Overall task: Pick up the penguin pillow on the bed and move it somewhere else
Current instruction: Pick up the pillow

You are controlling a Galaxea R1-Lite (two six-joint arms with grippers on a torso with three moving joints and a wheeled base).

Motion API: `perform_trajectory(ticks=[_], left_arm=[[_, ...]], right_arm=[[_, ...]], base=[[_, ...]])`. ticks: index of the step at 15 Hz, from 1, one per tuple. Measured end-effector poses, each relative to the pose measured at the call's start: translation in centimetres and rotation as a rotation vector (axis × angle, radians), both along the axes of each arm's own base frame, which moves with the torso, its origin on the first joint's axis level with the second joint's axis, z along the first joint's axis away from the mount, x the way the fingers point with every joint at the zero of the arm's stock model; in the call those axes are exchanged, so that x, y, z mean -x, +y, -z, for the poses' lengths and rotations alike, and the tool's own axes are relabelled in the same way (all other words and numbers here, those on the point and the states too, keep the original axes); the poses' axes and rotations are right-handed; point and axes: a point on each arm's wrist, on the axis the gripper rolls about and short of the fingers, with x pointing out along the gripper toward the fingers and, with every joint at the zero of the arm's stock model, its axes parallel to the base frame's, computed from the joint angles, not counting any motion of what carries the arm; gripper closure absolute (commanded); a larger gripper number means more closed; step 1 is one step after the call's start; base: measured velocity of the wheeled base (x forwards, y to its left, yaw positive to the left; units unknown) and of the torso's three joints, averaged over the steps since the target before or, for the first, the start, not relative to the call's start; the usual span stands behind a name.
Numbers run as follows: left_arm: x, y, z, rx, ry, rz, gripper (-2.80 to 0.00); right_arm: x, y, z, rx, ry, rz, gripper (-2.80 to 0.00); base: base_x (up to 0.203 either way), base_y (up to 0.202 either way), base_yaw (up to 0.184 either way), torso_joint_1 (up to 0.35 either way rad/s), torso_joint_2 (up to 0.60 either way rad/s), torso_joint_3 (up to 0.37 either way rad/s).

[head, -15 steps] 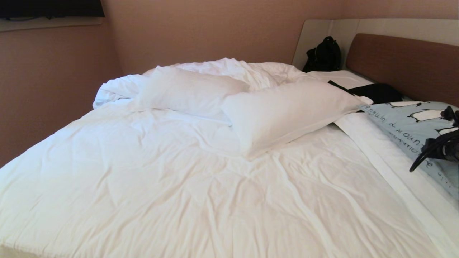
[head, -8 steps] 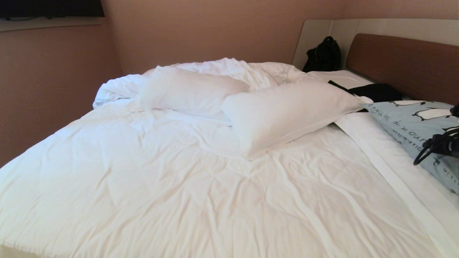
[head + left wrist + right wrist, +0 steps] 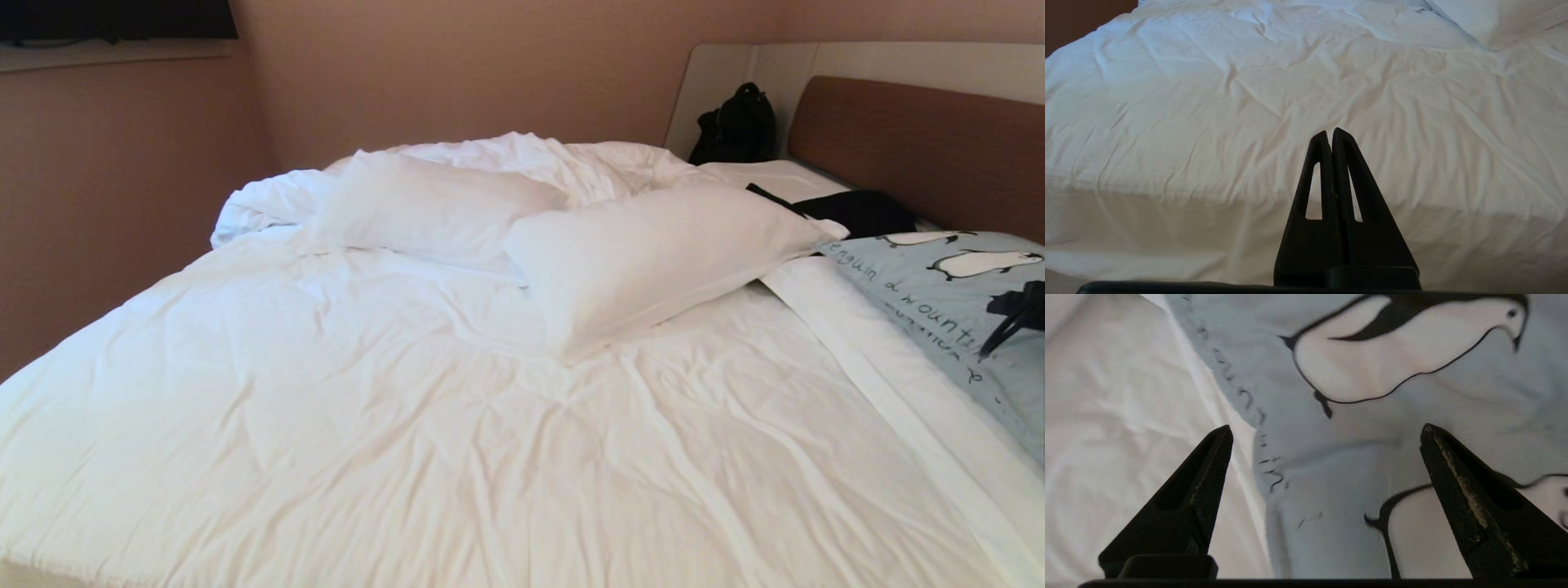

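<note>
Penguin pillow lies at the 3 o'clock edge of the bed, below the brown headboard, long axis running from 11 to 5 o'clock along that side. Right gripper hangs just above its near long edge, jaws spread wide and empty, straddling pillow fabric and white sheet. Left gripper sits parked low at the foot, jaws pressed together. Two white pillows lie at 12 o'clock, one corner touching the penguin pillow; black clothing rests just beyond.
</note>
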Motion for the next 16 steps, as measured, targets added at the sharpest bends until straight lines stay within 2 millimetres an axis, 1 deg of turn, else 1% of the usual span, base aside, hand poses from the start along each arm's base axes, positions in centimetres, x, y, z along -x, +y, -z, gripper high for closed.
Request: perform_trajectory(ticks=[2, 5, 8, 12, 14, 16], left_arm=[[0.0, 0.0, 0.0, 0.0, 0.0, 0.0, 0.0], [0.0, 0.0, 0.0, 0.0, 0.0, 0.0, 0.0], [0.0, 0.0, 0.0, 0.0, 0.0, 0.0, 0.0], [0.0, 0.0, 0.0, 0.0, 0.0, 0.0, 0.0], [0.0, 0.0, 0.0, 0.0, 0.0, 0.0, 0.0], [0.0, 0.0, 0.0, 0.0, 0.0, 0.0, 0.0]], right_arm=[[0.7, 0.7, -1.4, 0.009, -0.018, -0.027, -2.8], [0.7, 0.7, -2.1, 0.01, -0.031, -0.029, -2.8], [0.2, 0.0, -2.1, 0.001, -0.047, -0.008, -2.8], [0.0, -1.6, -2.0, -0.016, -0.066, 0.038, -2.8], [0.0, -2.4, -1.7, -0.023, -0.063, 0.055, -2.8], [-0.4, -2.9, -1.0, -0.036, -0.05, 0.061, -2.8]], base=[[0.0, 0.0, 0.0, 0.0, 0.0, 0.0], [0.0, 0.0, 0.0, 0.0, 0.0, 0.0], [0.0, 0.0, 0.0, 0.0, 0.0, 0.0], [0.0, 0.0, 0.0, 0.0, 0.0, 0.0], [0.0, 0.0, 0.0, 0.0, 0.0, 0.0], [0.0, 0.0, 0.0, 0.0, 0.0, 0.0]])
